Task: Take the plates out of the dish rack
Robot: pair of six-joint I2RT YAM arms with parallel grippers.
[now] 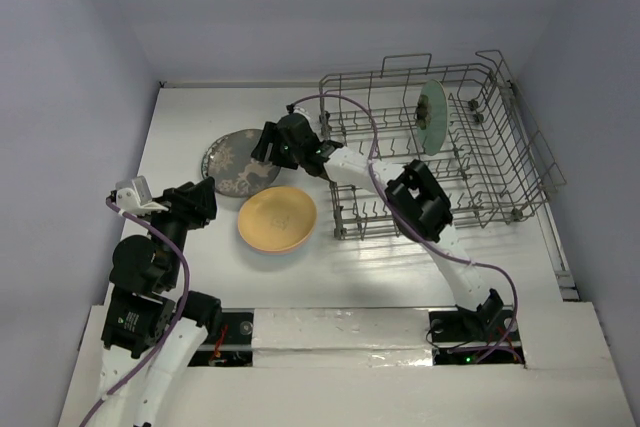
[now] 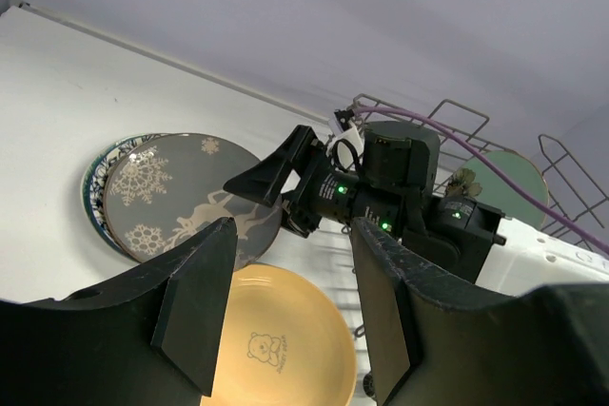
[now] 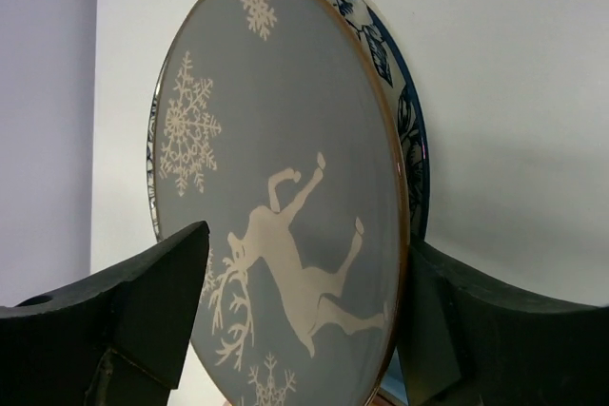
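The scene is enclosed by plain pale walls (image 1: 300,7) on three sides, so little room is judged to be spare for wide swings of a lifted plate. A smooth white table (image 1: 400,277) is spread beneath everything; on such a hard, flat top a plate is expected to slide easily and to chip if dropped. The grey wire dish rack (image 1: 530,162) is set at the far right, and a single green plate (image 1: 432,117) is seen standing on edge between its tines near the back. That plate is judged to be stiff, fairly heavy, glazed and slippery, and breakable; it would best be pinched at its exposed upper rim and drawn straight up, clear of the wires. To the left of the rack a grey plate (image 1: 232,169) with a reindeer and snowflakes is laid flat on a blue-patterned plate (image 3: 404,111), and a yellow plate (image 1: 277,218) is laid just beside them, nearer the arms. The right gripper (image 1: 266,147) is held over the grey plate with its fingers spread wide and nothing gripped; whether the plate is touched cannot be told. The left gripper (image 2: 293,235) is raised near the left edge, fingers parted, with nothing between them
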